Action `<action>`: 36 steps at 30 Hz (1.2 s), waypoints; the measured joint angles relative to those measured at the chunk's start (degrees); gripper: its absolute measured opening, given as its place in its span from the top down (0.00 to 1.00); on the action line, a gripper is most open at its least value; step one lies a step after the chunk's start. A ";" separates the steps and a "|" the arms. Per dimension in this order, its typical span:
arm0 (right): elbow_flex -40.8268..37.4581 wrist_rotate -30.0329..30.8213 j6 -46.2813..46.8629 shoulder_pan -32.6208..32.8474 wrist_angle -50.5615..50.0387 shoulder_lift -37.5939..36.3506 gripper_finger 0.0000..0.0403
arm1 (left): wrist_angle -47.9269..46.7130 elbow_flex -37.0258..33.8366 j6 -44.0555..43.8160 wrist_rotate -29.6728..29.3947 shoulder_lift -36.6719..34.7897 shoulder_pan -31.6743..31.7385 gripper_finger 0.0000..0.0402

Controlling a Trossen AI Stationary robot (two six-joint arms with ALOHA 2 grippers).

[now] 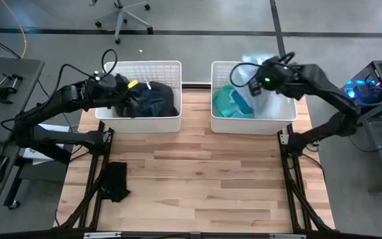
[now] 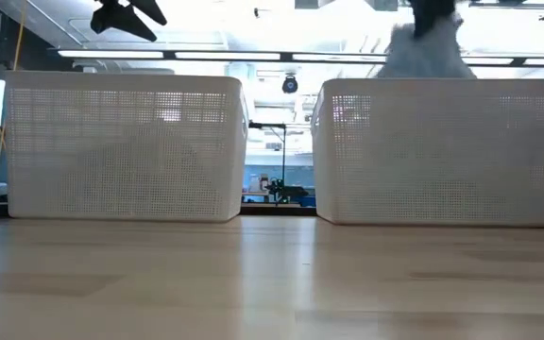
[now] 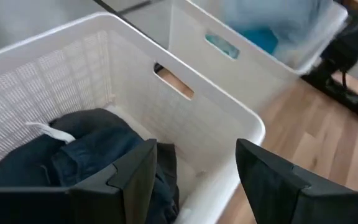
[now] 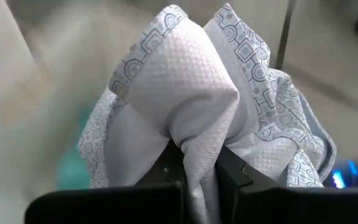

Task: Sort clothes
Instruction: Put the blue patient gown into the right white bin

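Two white slatted baskets stand at the table's far edge. The left basket (image 1: 144,118) holds dark navy and black clothes (image 1: 152,99), also seen in the left wrist view (image 3: 86,149). My left gripper (image 3: 194,168) is open and empty above that basket's middle. The right basket (image 1: 252,119) holds teal (image 1: 229,101) and pale clothes. My right gripper (image 4: 199,163) is shut on a white garment with a blue patterned trim (image 4: 185,87) above the right basket. A black garment (image 1: 115,180) lies on the table at the near left. My right gripper pinches a bunched fold of the white garment (image 4: 197,149) between its two fingers, several layers gathered together. The cloth bulges out past the fingertips. In the low view the garment (image 2: 425,52) hangs above the right basket's rim.
The wooden table top (image 1: 197,179) lies bare between the baskets and the near edge, apart from the black garment. A narrow gap separates the two baskets. An office chair (image 1: 121,16) stands beyond the table and a desk (image 1: 5,86) to the left of it.
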 joint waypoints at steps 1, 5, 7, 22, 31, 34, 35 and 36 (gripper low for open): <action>-3.64 -3.23 -0.74 -2.16 -0.02 -0.47 0.96 | 0.52 0.00 -0.41 -0.56 0.00 0.00 0.49; -21.48 -16.49 -6.89 -9.48 10.99 -1.85 0.96 | 2.09 -0.01 -2.59 -2.22 0.01 0.00 0.49; -31.00 -22.56 -10.13 -12.80 20.22 -1.04 0.96 | 2.99 0.00 -3.24 -2.45 0.09 0.00 0.49; -48.29 -31.11 -9.26 -20.08 40.80 5.82 0.61 | 2.57 -0.02 -5.76 -2.40 0.11 0.00 0.49; -26.43 -31.38 -13.68 -20.08 23.82 3.03 0.43 | 1.22 -0.02 -5.94 -2.40 0.11 -0.02 0.49; -19.26 -30.87 -12.37 -20.08 17.85 2.14 0.43 | 0.74 -0.02 -6.06 -2.40 0.13 -0.02 0.49; -17.34 -30.58 -12.03 -20.07 16.27 2.03 0.43 | 0.78 -0.02 -6.06 -2.40 0.13 -0.01 0.49; -15.74 -30.23 -11.60 -20.07 15.41 2.00 0.43 | 0.78 -0.02 -6.06 -2.40 0.13 -0.02 0.49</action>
